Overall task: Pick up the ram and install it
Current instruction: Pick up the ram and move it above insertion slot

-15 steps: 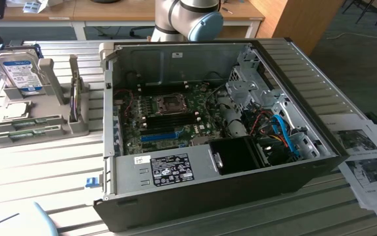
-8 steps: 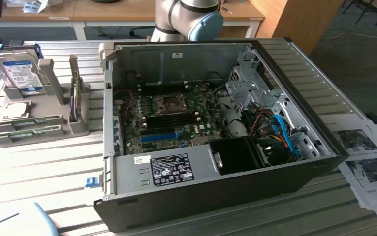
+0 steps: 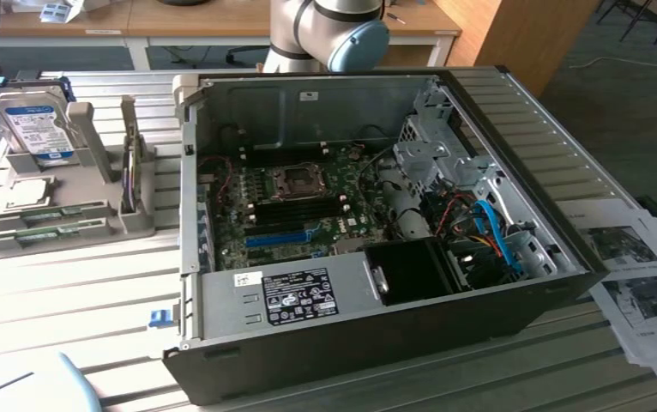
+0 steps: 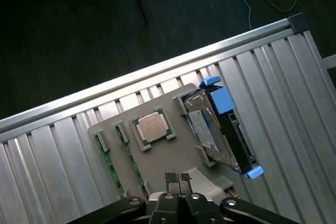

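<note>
The shut, empty jaws hang near the long thin green ram stick (image 4: 107, 163). It is not grabbed yet; grabbing needs them apart.

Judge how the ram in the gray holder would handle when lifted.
Probably stiff and light: the ram is a thin green board. Seated on edge in the gray holder, it may bind or tip coming out. Its narrow edge likely offers little grip.
</note>
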